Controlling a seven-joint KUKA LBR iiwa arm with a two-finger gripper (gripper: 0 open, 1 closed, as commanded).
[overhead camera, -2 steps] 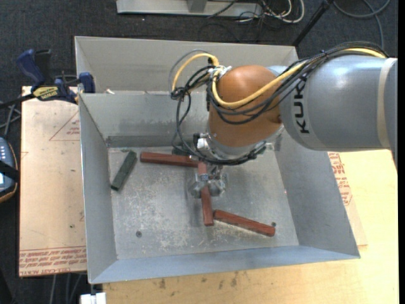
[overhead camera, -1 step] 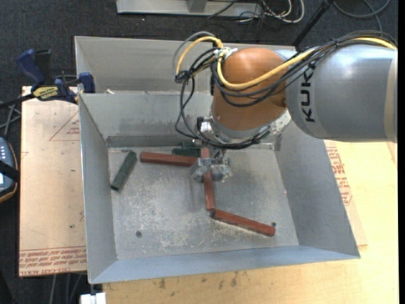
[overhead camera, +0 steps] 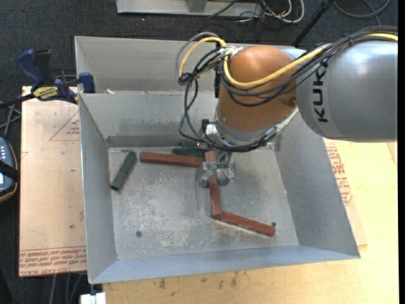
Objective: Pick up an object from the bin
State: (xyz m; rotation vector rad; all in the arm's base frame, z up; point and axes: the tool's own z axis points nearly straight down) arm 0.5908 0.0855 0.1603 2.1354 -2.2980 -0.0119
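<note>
Pincer (overhead camera: 215,173) sits at the upper end of the red angled bar (overhead camera: 243,222); grip state cannot be told. Risk: held by its end, the bar may swing and slip.

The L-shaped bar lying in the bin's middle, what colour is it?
The L-shaped bar is plain reddish brown, clearest in the camera view.

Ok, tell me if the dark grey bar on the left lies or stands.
Lying: the dark grey bar shows its full length along the bin floor.
</note>
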